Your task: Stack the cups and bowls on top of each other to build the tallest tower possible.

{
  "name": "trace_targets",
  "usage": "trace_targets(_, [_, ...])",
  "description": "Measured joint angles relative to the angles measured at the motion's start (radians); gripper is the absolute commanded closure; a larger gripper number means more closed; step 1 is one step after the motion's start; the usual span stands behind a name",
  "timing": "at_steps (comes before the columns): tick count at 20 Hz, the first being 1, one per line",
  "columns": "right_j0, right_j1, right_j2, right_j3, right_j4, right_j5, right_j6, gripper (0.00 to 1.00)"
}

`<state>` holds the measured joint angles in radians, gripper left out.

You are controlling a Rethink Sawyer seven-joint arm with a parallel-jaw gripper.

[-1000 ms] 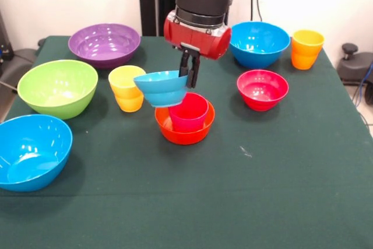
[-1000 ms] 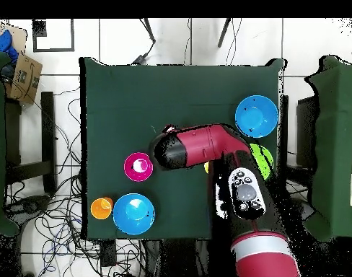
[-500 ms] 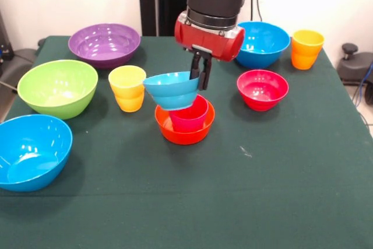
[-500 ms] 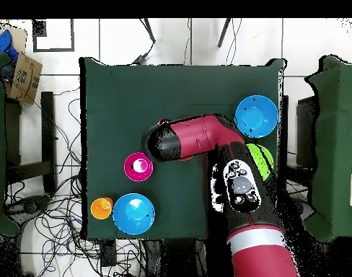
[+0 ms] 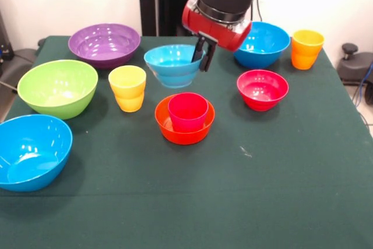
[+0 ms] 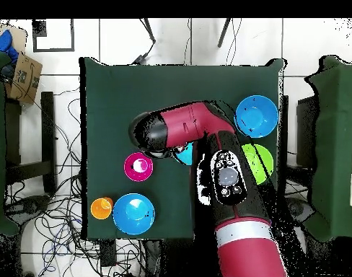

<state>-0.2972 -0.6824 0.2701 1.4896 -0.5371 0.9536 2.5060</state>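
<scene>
My gripper point(image 5: 203, 58) is shut on the right rim of the small light blue bowl point(image 5: 173, 65), which hangs level above the table, behind the tower. The tower is a red-pink cup point(image 5: 188, 111) standing upright inside the orange bowl point(image 5: 184, 130). The yellow cup point(image 5: 128, 87) stands to their left. In the overhead view the arm hides the gripper, and only a sliver of the light blue bowl point(image 6: 183, 153) shows beside it.
On the green table point(image 5: 262, 190) stand a purple bowl point(image 5: 104, 44), a lime green bowl point(image 5: 57, 87), a blue bowl point(image 5: 29, 150) at the near left, a second blue bowl point(image 5: 259, 43), a red bowl point(image 5: 262, 88) and an orange cup point(image 5: 306, 49).
The gripper has risen and moved right and back with the light blue bowl. The bowl went from tilted just over the red-pink cup to level and higher.
</scene>
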Motion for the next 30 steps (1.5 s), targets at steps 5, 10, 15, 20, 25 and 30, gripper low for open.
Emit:
trace_targets(5, [-0.008,0.0,0.012,-0.009,0.0,0.041,0.0,1.0])
trace_targets(10, [-0.026,0.001,0.034,-0.009,0.0,0.001,0.0,1.0])
trace_targets(15, [-0.038,0.001,0.057,-0.006,0.0,-0.07,0.0,1.0])
trace_targets(20, [-0.037,0.0,0.063,0.005,0.001,-0.102,0.0,1.0])
trace_targets(25, [-0.037,-0.006,0.063,0.029,0.002,-0.102,0.0,1.0])
trace_targets(30, [-0.037,-0.007,0.063,0.054,0.002,-0.102,0.0,1.0])
